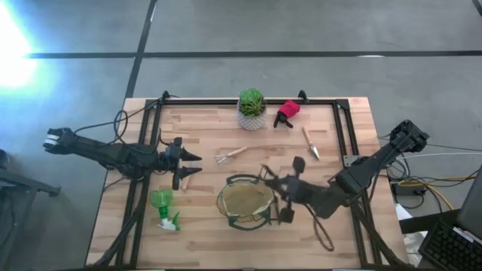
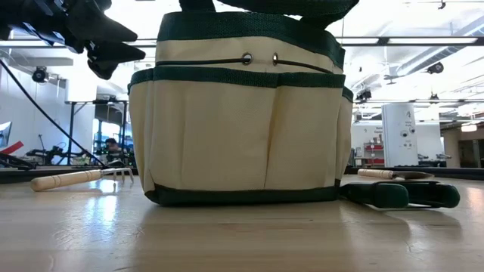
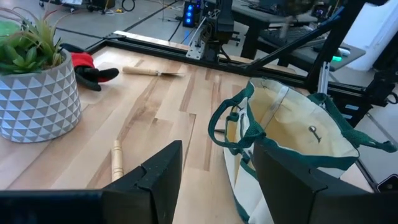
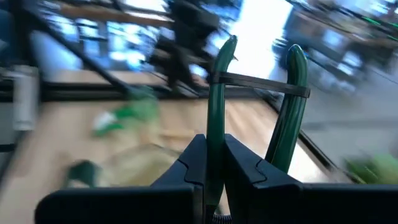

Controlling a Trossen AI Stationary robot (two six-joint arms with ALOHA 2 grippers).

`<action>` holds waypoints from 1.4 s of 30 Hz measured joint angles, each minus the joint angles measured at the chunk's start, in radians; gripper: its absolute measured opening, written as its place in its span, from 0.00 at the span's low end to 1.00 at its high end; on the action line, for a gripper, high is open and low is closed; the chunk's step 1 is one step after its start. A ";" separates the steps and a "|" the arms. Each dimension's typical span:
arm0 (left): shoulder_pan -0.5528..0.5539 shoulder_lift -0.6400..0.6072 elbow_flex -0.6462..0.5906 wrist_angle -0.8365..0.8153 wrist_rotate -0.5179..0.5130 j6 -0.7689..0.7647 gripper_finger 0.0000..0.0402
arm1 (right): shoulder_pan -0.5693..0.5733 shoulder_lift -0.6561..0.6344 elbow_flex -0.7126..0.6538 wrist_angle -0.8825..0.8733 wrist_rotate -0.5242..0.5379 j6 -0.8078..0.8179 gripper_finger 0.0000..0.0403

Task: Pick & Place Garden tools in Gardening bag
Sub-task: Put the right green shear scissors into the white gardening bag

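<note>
Right end effector (image 4: 211, 165) grips green-handled pruners (image 4: 217, 93) above gardening bag (image 1: 245, 202)

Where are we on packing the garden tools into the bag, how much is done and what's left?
Done: nothing visibly packed; the gardening bag's inside looks bare. In hand: the right gripper is shut on green-handled pruners beside the bag. The left gripper waits open. Left on the table: fork, trowel, green spray bottle, red-and-black sprayer piece.

Both arms matte black, jointed tubular links, black cables trailing off table edges. Left gripper (image 3: 211, 180): chunky angular black fingers. Right gripper (image 4: 214, 171): same faceted black fingers.
</note>
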 joint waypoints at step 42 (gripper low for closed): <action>0.000 0.000 0.000 0.005 0.000 -0.006 0.50 | -0.211 0.167 -0.010 0.159 -0.567 -0.001 0.04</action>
